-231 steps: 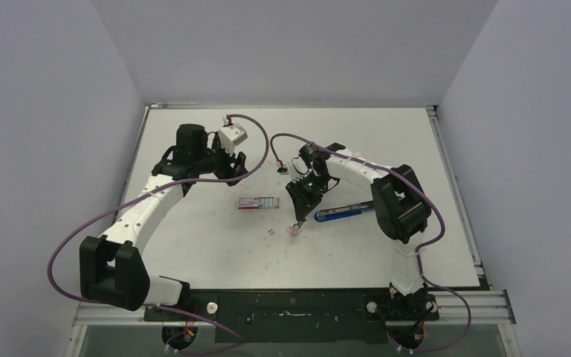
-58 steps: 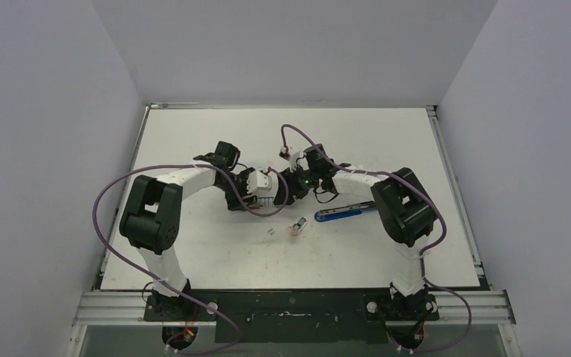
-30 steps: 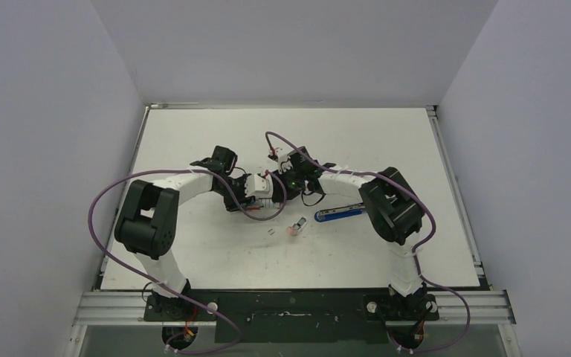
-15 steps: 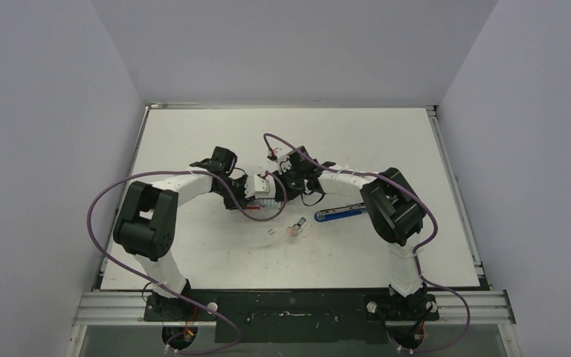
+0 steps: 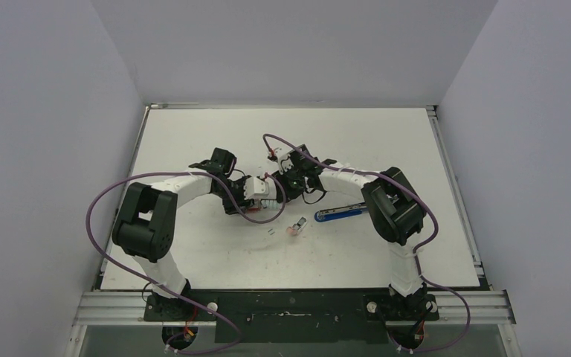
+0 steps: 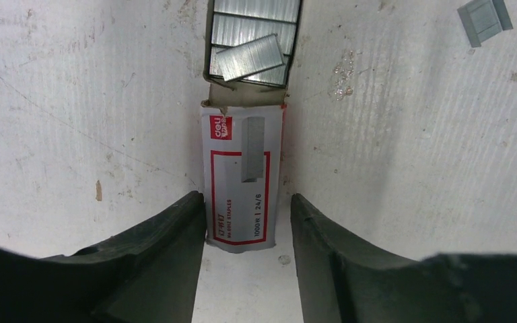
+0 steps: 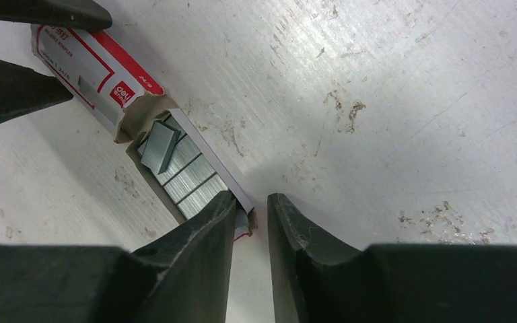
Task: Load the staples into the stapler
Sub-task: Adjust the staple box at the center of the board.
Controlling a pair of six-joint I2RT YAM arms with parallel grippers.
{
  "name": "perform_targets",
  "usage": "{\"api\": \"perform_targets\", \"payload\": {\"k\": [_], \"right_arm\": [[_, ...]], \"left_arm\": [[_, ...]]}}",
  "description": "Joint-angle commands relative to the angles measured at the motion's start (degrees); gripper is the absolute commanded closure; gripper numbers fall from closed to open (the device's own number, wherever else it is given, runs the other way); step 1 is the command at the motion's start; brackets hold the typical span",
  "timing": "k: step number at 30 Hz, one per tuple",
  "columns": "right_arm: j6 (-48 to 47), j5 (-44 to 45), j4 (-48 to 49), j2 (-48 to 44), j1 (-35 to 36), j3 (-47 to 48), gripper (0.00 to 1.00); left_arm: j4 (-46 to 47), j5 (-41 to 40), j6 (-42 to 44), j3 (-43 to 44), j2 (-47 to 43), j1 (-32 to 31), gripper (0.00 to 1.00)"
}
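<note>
Both arms have swung in to meet over the table; from above, the stapler lies just right of them, a pink block nearby. Left wrist: the left gripper stands half open astride the box sleeve, one finger touching. The staple strips beyond look light and brittle, best lifted by their long sides. Right wrist: the right gripper, barely parted, brackets the tray corner, crowding those strips.

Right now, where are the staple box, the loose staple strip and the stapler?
staple box point(image 6: 242, 195): left wrist view, printed sleeve top.
loose staple strip point(image 6: 485, 21): left wrist view, its middle.
stapler point(image 5: 340, 213): top external view, blue body.
</note>
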Motion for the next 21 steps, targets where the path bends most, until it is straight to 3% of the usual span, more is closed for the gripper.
{"api": "perform_targets", "payload": {"k": [1, 7, 21], "right_arm": [[-0.96, -2.19, -0.81, -0.88, -0.44, 2.38, 0.71], [-0.01, -4.42, 0.61, -1.64, -0.3, 3.5, 0.61], [2.22, -3.51, 1.68, -0.98, 2.75, 5.21, 0.58]], "left_arm": [[-0.9, 0.24, -0.98, -0.97, -1.29, 0.11, 0.5], [0.61, 1.57, -3.42, -1.59, -2.94, 1.07, 0.41], [6.71, 8.65, -9.32, -6.34, -11.61, 7.17, 0.32]]}}
